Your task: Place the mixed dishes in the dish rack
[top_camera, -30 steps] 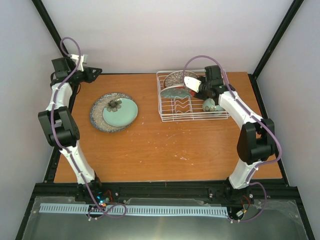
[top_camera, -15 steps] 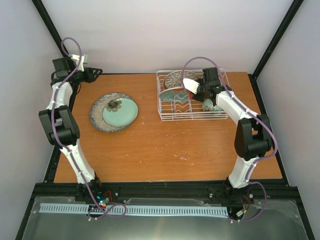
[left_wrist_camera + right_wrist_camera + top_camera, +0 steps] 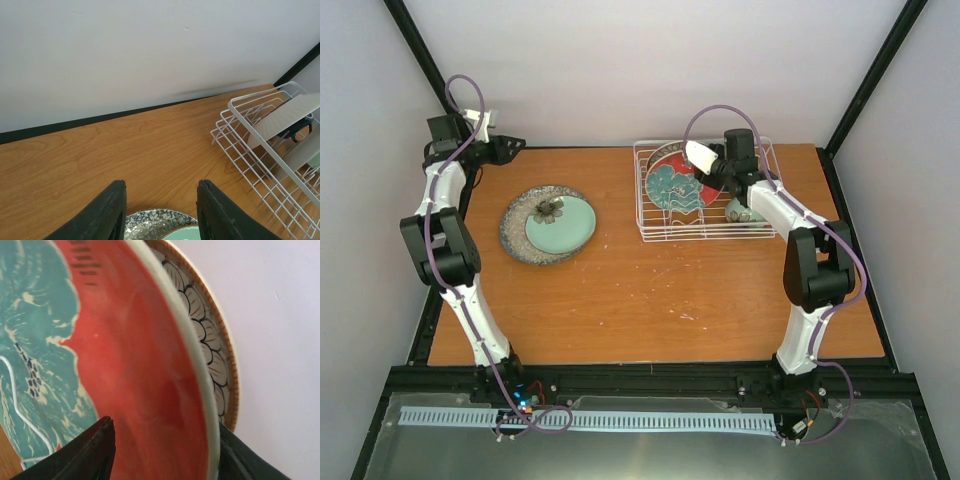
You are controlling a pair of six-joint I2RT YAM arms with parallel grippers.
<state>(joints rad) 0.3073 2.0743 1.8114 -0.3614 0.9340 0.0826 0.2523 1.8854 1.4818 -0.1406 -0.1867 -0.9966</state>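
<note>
Tipped up since a second ago: red-rimmed teal plate (image 3: 672,188), now standing on edge in the dish rack (image 3: 660,237) right of centre at the back of the counter (image 3: 650,290).
Large speckled grey plate (image 3: 515,240): flat on the counter, far left, with the pale green plate (image 3: 565,228) lying on it.
Petal-patterned plate (image 3: 207,345): upright, just behind the teal one.
Right fingers (image 3: 95,450): parted, straddling the teal plate's rim.
Left fingers (image 3: 107,215): moderately apart, holding nothing, with the grey plate's edge showing between them.

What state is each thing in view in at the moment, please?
red-rimmed teal plate, upright in dish rack.
petal-patterned plate, upright behind it.
small green bowl, inside rack.
pale green plate, flat on speckled grey plate.
left end effector, open, empty.
right end effector, open, straddling teal plate's rim.
</note>
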